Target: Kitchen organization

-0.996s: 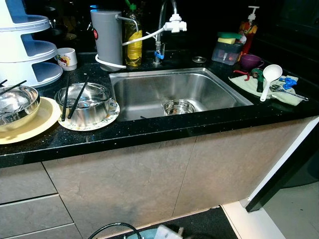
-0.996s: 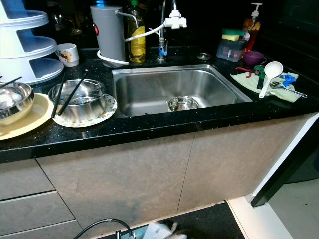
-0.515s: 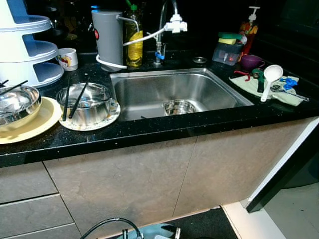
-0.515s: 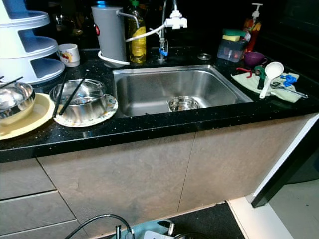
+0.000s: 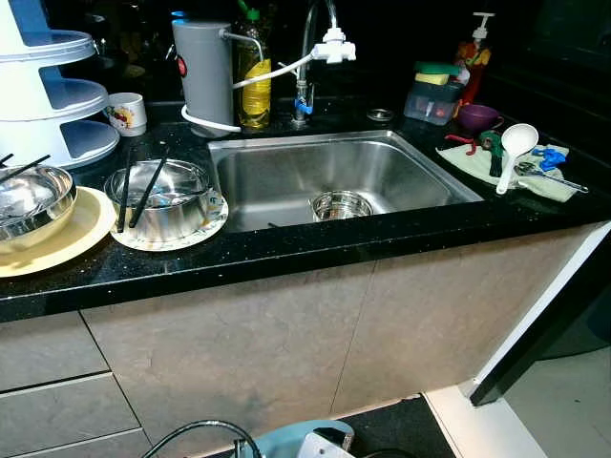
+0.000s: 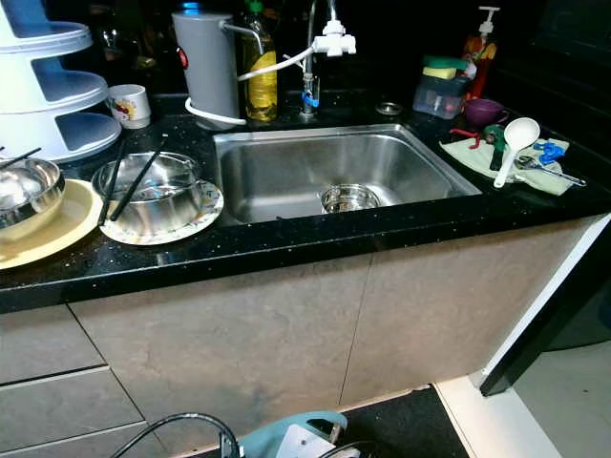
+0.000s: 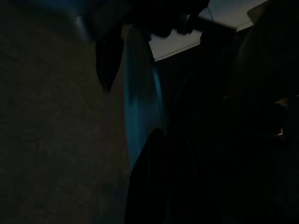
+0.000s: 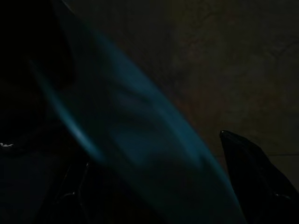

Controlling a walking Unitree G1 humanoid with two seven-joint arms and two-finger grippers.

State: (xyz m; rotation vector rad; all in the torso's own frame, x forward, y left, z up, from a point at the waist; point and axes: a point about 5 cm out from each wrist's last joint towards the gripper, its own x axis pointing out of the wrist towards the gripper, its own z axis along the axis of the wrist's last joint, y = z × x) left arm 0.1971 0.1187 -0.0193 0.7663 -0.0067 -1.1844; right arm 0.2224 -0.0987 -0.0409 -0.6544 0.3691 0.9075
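Black countertop [image 5: 286,250] is seen around a steel sink [image 5: 286,172] holding a small steel bowl [image 5: 341,204], while a light-blue plate [image 8: 140,154] is blurred beside both grippers, whose grip cannot be told.

A black counter [image 5: 286,250] runs across the scene with a steel sink [image 5: 286,176] set in its middle. The basin is mostly open, with one small steel bowl [image 5: 341,204] near its front. A faucet [image 5: 315,48] and hose arch over the back rim, beside a grey canister [image 5: 203,72] and an oil bottle [image 5: 254,81]. Left of the sink, a steel bowl with chopsticks [image 5: 162,196] sits on a plate, close beside a yellow plate [image 5: 72,234] holding another bowl, in front of a white tiered rack [image 5: 52,95]. Right of the sink, a cloth [image 5: 477,164] carries a white ladle [image 5: 514,153] and utensils. The counter's front strip is bare.
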